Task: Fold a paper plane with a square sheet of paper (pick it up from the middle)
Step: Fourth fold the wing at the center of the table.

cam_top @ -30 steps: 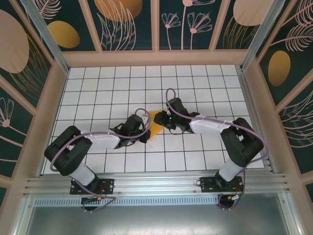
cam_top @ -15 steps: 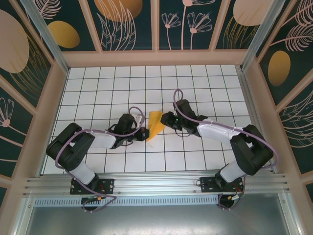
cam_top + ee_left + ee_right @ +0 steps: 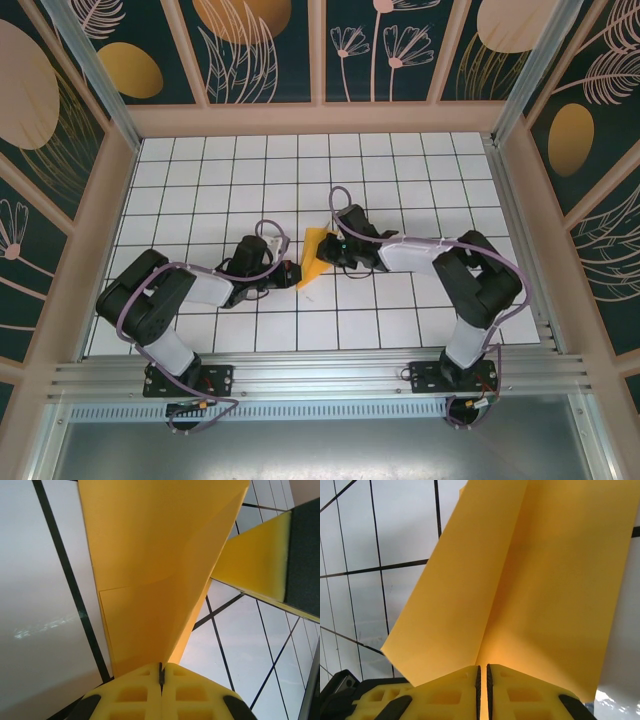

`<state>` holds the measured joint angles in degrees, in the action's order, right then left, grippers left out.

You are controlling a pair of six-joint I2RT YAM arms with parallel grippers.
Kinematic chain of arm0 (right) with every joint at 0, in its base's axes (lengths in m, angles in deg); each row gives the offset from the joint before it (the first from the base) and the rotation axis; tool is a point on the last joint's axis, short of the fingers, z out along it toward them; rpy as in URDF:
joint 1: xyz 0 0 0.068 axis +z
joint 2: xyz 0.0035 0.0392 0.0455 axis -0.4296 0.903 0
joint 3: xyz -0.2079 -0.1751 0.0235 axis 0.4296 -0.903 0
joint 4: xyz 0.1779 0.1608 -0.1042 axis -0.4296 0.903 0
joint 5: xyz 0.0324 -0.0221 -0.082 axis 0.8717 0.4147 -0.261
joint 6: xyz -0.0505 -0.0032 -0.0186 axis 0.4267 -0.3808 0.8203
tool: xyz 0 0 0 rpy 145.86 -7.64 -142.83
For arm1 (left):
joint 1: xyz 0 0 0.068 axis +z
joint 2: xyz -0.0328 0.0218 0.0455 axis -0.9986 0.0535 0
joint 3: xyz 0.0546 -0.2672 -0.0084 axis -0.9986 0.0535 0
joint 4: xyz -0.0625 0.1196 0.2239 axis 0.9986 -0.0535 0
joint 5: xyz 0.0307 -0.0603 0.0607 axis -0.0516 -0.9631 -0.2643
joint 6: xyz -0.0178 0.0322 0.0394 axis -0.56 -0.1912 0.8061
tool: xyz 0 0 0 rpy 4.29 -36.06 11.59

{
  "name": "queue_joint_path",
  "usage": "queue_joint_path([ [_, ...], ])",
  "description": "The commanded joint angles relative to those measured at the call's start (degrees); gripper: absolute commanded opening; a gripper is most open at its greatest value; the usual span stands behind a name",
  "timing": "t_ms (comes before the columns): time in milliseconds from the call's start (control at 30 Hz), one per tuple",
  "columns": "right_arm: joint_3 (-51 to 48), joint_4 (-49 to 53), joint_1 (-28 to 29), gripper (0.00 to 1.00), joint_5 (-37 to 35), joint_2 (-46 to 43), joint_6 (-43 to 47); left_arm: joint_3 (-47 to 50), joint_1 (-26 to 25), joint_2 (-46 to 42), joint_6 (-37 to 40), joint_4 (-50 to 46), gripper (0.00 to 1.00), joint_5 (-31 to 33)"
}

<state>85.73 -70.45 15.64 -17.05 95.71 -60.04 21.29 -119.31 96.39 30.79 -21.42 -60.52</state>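
L gripper [image 3: 161, 674]: mine, jaws closed, pinching the paper sheet [image 3: 314, 255] by one end, just left of table [image 3: 200, 170] centre.
R gripper [image 3: 482, 672]: jaws part open at the sheet's crease end, just right of table centre.
Paper sheet: at table centre, btwn my two grippers.
Done: I reckon centre crease + some flaps are in; shape is layered and narrowed.
Left: not a slim dart yet; wing folds prob. to go.
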Motion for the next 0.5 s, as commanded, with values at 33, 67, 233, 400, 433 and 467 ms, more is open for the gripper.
queue_joint_path([
  [33, 1.97, -0.20, -0.05, 0.15, 0.20, 3.09, 1.45, 1.03, 0.66, 1.34, -1.67, 3.24, 0.00, -1.37],
  [67, 2.07, 0.05, -0.08, 0.14, 0.03, 3.60, 1.43, 1.10, 0.66, 1.49, -1.80, 3.38, 0.00, -1.45],
  [233, 1.57, 1.10, 0.05, 0.13, -1.22, 4.83, 0.63, 1.54, 0.77, 2.26, -3.22, 3.87, 0.00, -1.29],
  [400, 1.10, 1.35, 0.01, 0.13, -1.57, 5.00, 0.75, 1.45, 1.24, 3.28, -3.64, 4.48, 0.00, -2.36],
  [433, 1.08, 1.55, 0.05, 0.13, -1.65, 5.00, 0.87, 1.37, 1.49, 3.29, -3.56, 4.50, 0.00, -2.60],
  [467, 1.15, 1.72, 0.00, 0.13, -1.73, 5.07, 1.08, 1.33, 1.69, 3.27, -3.49, 4.48, 0.00, -2.94],
])
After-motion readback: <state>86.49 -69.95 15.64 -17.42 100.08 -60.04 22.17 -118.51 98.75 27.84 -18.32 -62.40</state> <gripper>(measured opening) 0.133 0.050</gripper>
